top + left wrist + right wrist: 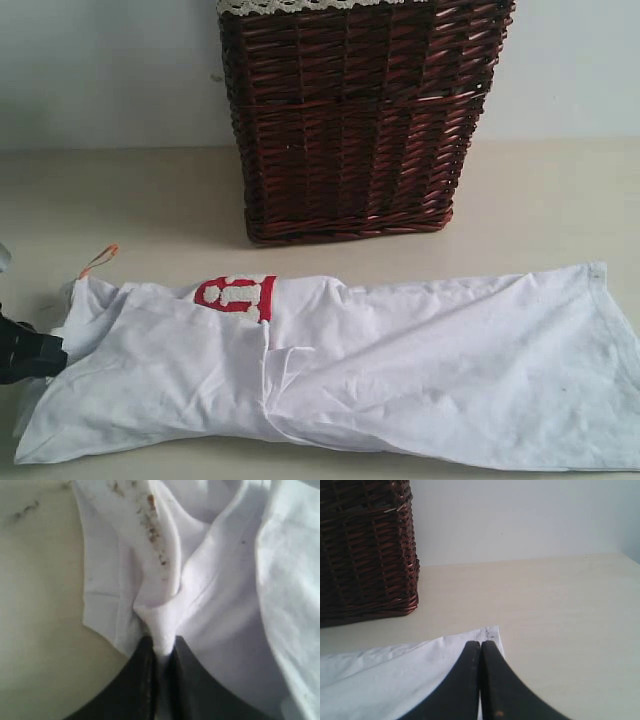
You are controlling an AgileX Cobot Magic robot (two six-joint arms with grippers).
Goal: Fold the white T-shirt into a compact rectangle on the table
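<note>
1. the shirt (400,360) lies as a long band on the table (150,200), in front of the basket (350,130), likely ready for an end-to-end fold.
2. the left claw (162,642) is pinched tight on a bunched fold at the collar end, probably to lift it.
3. the right claw (481,644) is closed by the hem corner, with no cloth seen between its tips.

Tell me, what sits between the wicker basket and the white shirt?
Only bare table separates basket and T-shirt, shown in the exterior view.
</note>
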